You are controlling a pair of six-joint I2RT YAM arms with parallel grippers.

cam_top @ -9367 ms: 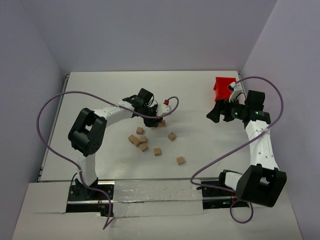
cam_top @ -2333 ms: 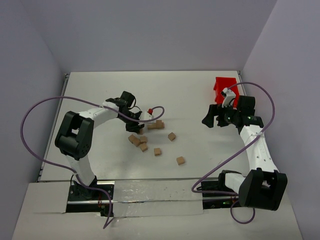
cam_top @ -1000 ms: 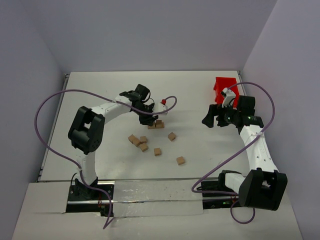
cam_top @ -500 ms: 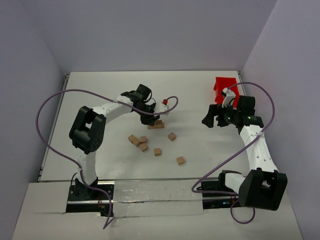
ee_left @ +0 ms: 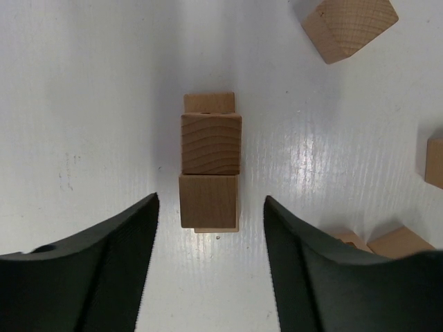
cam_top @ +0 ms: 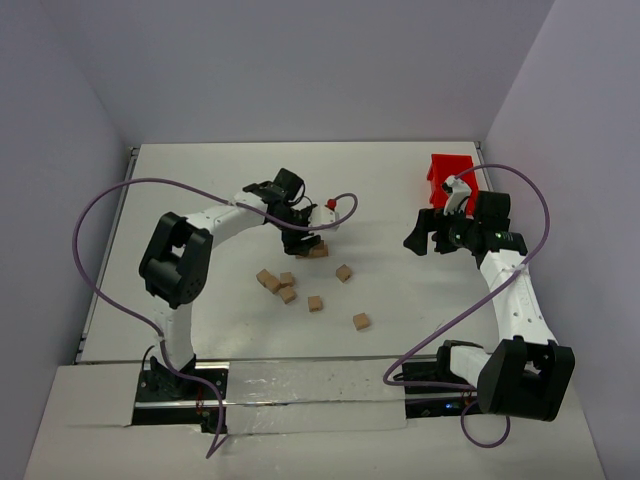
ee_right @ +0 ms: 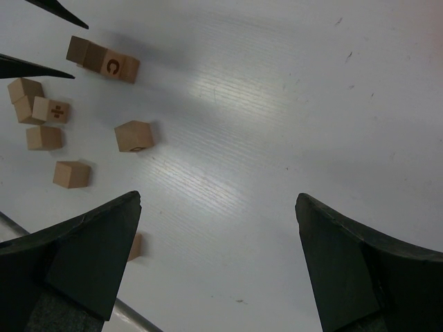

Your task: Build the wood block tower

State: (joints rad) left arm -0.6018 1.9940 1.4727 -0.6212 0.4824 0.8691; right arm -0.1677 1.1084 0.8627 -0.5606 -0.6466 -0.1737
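— Where does the tower [ee_left: 211, 143] stand?
— Mid-table, right under the left gripper [ee_left: 210, 199]. It is a short row of cubes with two more on top, and its long axis runs straight out between the fingers.
— Is it gripped?
— No. The jaws stand apart, with a gap on either side.
— And the right gripper [ee_right: 218, 199]?
— Spread wide and empty by the red bin [cam_top: 447, 170], well apart. The loose wood blocks [cam_top: 314, 303] lie nearer the left gripper, on its near side.
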